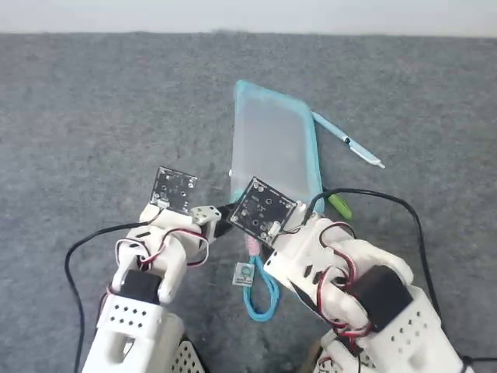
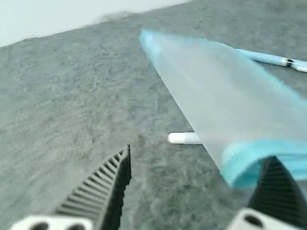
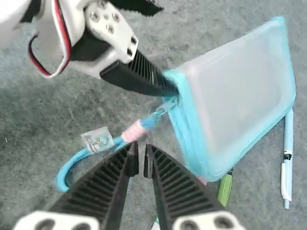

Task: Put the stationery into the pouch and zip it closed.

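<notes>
The pouch [image 1: 272, 148] is translucent with blue trim and lies mid-table, its zipper end toward the arms. In the left wrist view, the left gripper [image 2: 199, 158] stands open around the pouch's [image 2: 225, 100] near corner, one finger against the blue edge. That finger [image 3: 139, 76] touches the pouch [image 3: 235, 96] in the right wrist view too. My right gripper [image 3: 140, 152] is shut, its tips right behind the pink zipper pull [image 3: 133, 130], with nothing seen between them. A blue strap [image 1: 260, 294] with a small charm [image 1: 244, 273] trails from the pull. A blue pen [image 1: 345, 140] lies beside the pouch.
A green item [image 1: 339, 204] pokes out by the pouch's near right corner. A white item [image 2: 184, 138] shows under the pouch's edge. Grey felt [image 1: 93, 116] covers the table, with open room left and behind the pouch. Black cables [image 1: 404, 210] loop around both arms.
</notes>
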Motion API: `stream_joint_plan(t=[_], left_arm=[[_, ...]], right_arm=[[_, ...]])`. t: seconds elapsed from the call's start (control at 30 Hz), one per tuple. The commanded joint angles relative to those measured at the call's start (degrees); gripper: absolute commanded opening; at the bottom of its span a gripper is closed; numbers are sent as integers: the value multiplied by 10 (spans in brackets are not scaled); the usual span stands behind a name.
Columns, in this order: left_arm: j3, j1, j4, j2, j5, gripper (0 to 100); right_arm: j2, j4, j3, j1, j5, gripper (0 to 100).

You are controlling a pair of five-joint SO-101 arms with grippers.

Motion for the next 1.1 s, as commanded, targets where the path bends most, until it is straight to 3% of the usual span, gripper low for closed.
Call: stream_joint_plan(t=[0.0,0.17,0.37,0.63,0.8,0.9,1.07], left_arm=[[-11,27,-13,-10,8,393],[-15,18,-7,-10,9,393],[-13,16,-7,-11,9,393],[-15,18,40,-14,11,393],[-41,4,80,-15,12,393],[-59,-55,86,-15,51,393],[-115,-228,83,-11,117,393]], right_arm=[[-12,3,-23,-6,-4,6],[-11,-4,3,-6,-5,6],[46,-108,100,1,-41,6],[229,-116,34,4,-59,6],[297,-129,16,4,-120,6],[340,-145,14,4,-173,6],[400,-182,14,2,-215,6]])
